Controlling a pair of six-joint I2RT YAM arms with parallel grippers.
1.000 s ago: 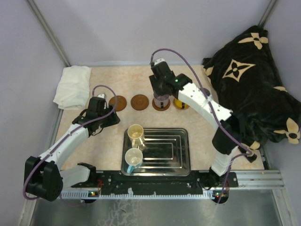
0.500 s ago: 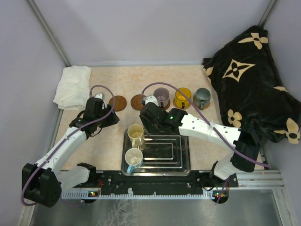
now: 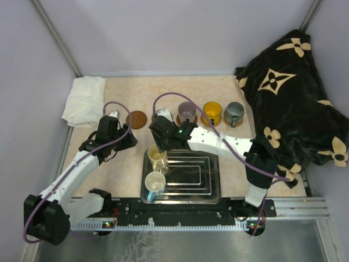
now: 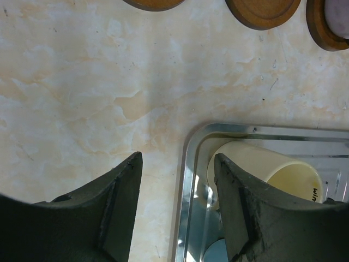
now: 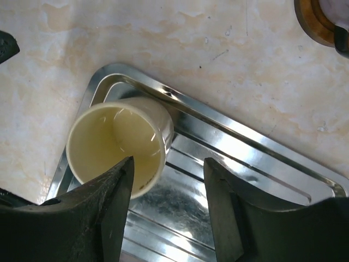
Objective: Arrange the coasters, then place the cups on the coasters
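A cream cup (image 3: 157,155) and a white cup with a blue handle (image 3: 154,183) stand in the steel tray (image 3: 210,180). My right gripper (image 3: 158,143) hovers open over the cream cup (image 5: 117,144); one finger is over its mouth and the other over bare tray, holding nothing. In the back row, the mauve cup (image 3: 187,112), yellow cup (image 3: 211,113) and grey-green cup (image 3: 234,113) each sit on a coaster. One bare coaster (image 3: 137,119) lies at the left, and another (image 4: 262,11) is beside it. My left gripper (image 4: 177,207) is open over bare table left of the tray.
A folded white cloth (image 3: 84,100) lies at the back left. A black patterned blanket (image 3: 292,93) fills the right side. My right arm stretches across the table between the back row and the tray. Grey walls stand behind and on both sides.
My right gripper has left the mauve cup on its coaster and swung forward and left to the cream cup in the tray. The left arm has only shifted slightly.
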